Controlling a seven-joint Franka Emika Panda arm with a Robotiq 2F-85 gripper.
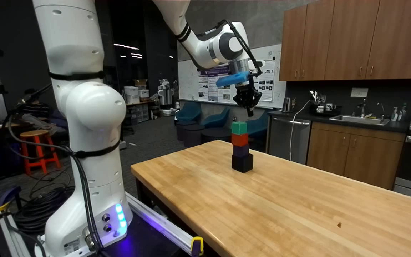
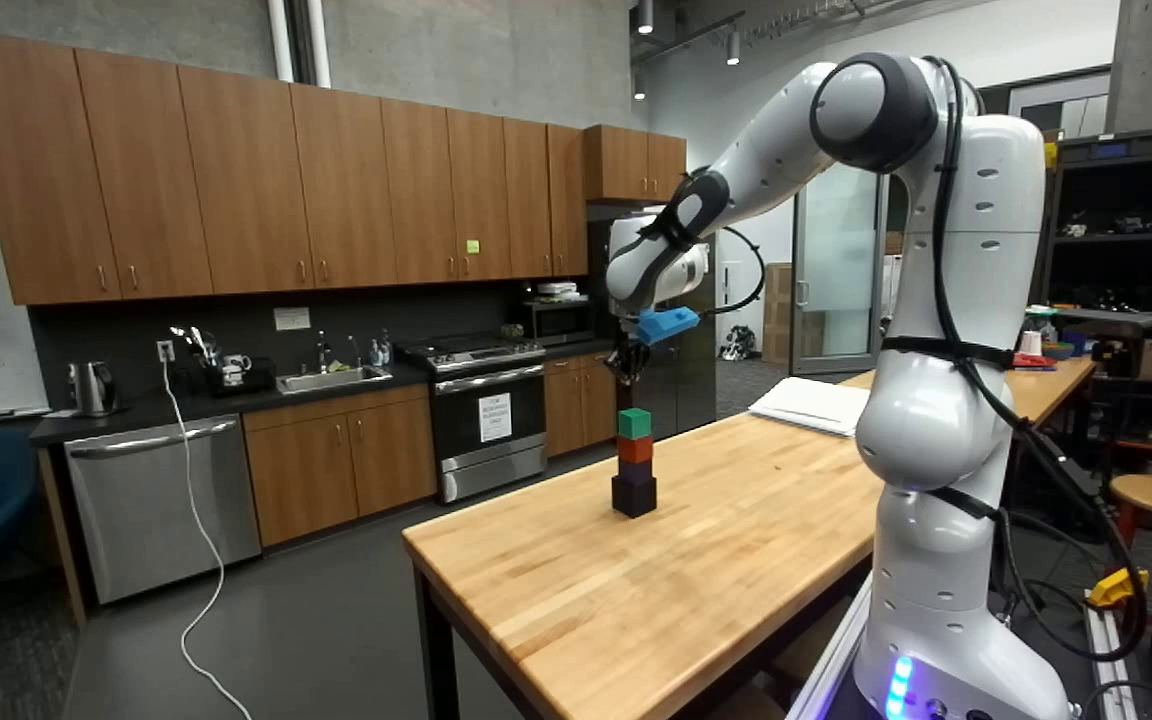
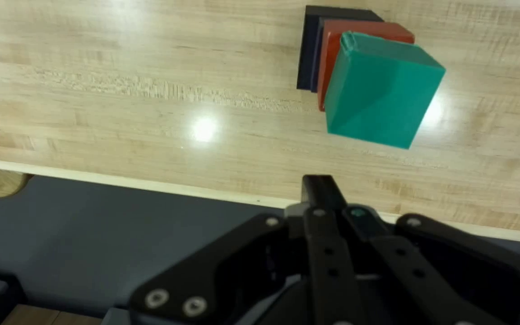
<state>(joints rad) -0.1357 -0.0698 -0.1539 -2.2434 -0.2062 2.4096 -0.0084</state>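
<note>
Gripper (image 3: 324, 193) up close, jaws clenched tog. Below jaws, w/ gap: grn cube (image 1: 239, 127), then red cube (image 1: 240, 140), purple cube (image 1: 241, 150) & blk cube (image 1: 242, 163) stacked under it, lowest on wood tbl (image 1: 191, 178).

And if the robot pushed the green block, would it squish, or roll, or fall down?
The green block probably wouldn't squish: its flat faces look stiff. It likely wouldn't roll, because it's boxy. But a push might slide it off the red block under it, since it sits atop a tall, narrow stack.
</note>
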